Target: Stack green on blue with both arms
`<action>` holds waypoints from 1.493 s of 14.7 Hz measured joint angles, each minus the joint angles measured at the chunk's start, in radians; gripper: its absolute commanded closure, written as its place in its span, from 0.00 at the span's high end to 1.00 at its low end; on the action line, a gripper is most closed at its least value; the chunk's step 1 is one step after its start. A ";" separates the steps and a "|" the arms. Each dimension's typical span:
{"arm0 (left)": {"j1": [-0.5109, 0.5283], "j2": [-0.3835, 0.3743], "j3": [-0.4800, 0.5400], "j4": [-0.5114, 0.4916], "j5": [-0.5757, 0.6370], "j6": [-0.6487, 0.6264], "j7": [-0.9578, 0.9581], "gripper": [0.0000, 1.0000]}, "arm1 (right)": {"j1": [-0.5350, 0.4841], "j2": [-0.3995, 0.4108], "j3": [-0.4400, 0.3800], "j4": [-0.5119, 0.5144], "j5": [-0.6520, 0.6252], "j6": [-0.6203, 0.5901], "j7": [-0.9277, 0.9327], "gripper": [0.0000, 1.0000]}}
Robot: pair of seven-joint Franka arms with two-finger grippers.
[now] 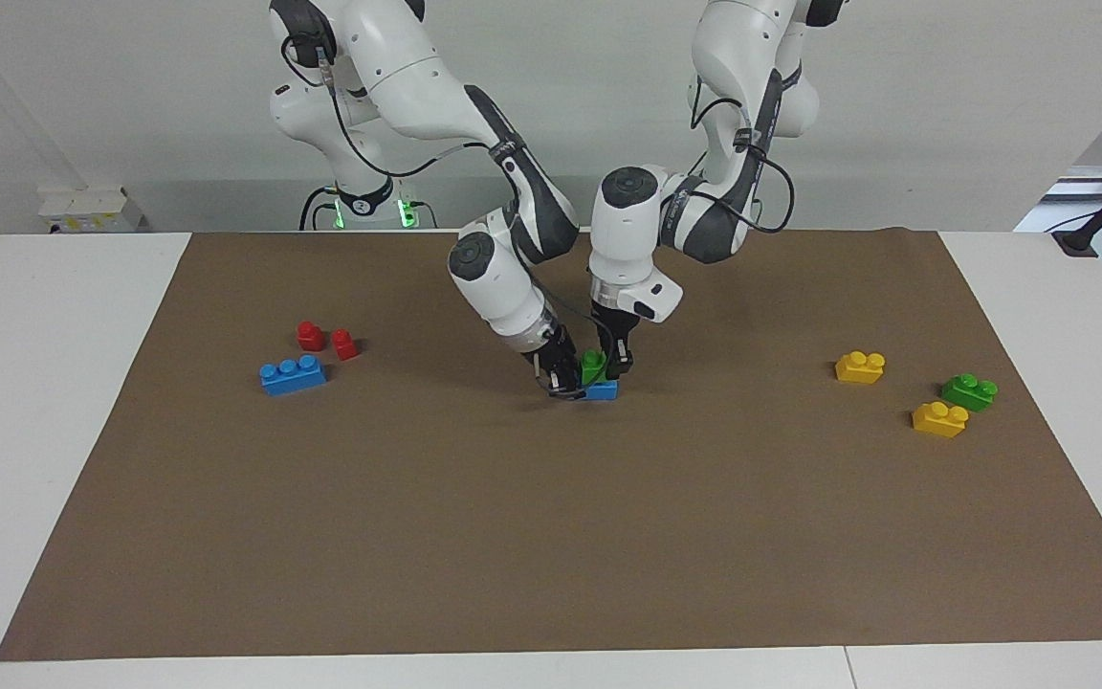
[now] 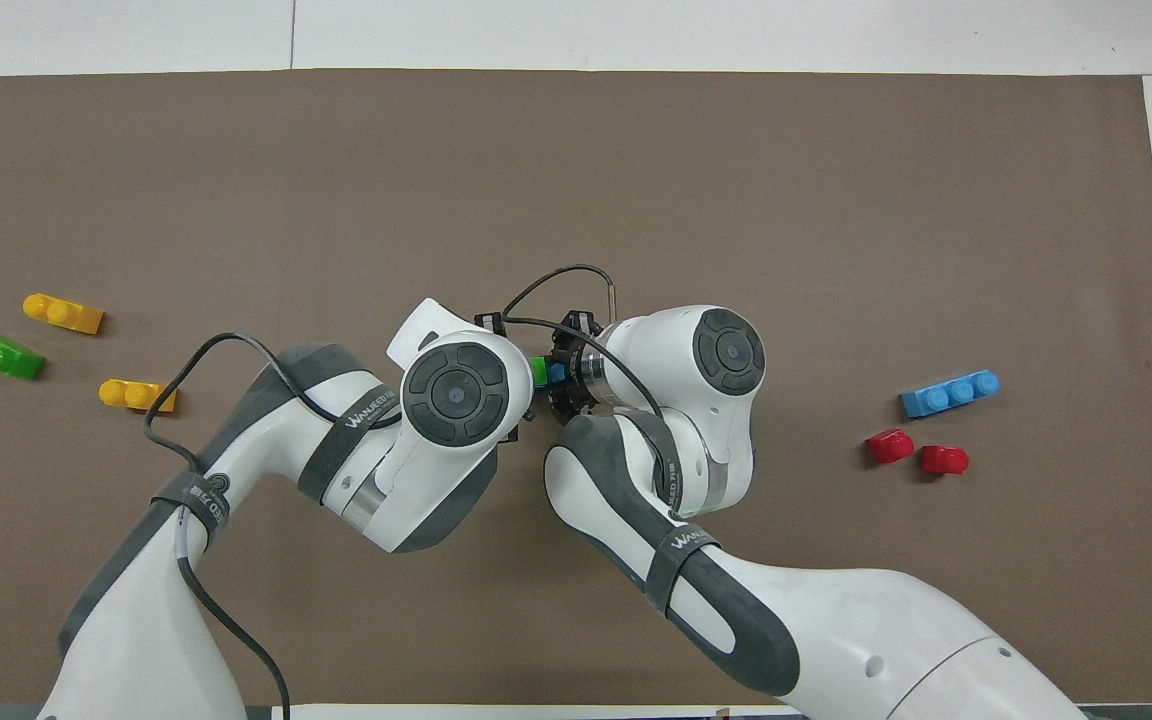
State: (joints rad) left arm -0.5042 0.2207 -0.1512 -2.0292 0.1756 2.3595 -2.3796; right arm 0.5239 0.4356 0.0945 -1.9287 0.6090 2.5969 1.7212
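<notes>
Both arms are angling down mid-mat: left gripper (image 1: 614,366) is pinching green (image 1: 593,366), sitting on blue (image 1: 602,389). Right gripper (image 1: 561,378) is clamping blue. Open mat (image 1: 551,536) is lying all round them.

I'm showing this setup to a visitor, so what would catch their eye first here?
Both arms meet at the mat's middle, where the left gripper and right gripper crowd a green brick sitting on a blue brick. Spare bricks lie at each end of the brown mat.
</notes>
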 measured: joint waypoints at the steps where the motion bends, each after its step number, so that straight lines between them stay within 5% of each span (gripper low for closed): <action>1: 0.000 0.005 0.000 0.000 0.005 0.004 0.004 0.00 | 0.000 0.000 0.000 0.000 0.000 0.000 0.000 0.49; 3: -0.002 0.014 -0.001 -0.002 0.006 0.006 0.009 0.00 | -0.003 0.000 0.000 -0.001 0.005 0.001 0.002 0.76; 4: -0.003 0.015 -0.001 -0.001 0.006 0.008 0.013 0.21 | -0.005 0.000 -0.001 -0.003 0.012 0.001 0.002 0.93; 5: -0.003 0.015 -0.001 -0.001 0.006 0.009 0.025 0.99 | -0.007 0.000 -0.001 -0.005 0.019 0.001 0.002 1.00; 10: -0.001 0.022 0.006 -0.002 0.006 0.007 0.071 1.00 | -0.013 0.000 -0.005 -0.005 0.022 0.000 0.002 1.00; 17: 0.075 -0.042 0.016 0.021 0.007 -0.079 0.172 1.00 | -0.148 -0.008 -0.006 0.002 0.022 -0.065 -0.013 1.00; 22: 0.154 -0.072 0.018 0.069 0.007 -0.206 0.363 1.00 | -0.297 -0.105 -0.032 0.036 -0.134 -0.297 -0.233 1.00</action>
State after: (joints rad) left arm -0.3500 0.1486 -0.1333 -1.9599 0.1824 2.1533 -2.0165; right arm 0.2265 0.3305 0.0629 -1.8929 0.4746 2.2997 1.4884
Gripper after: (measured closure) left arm 0.000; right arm 0.000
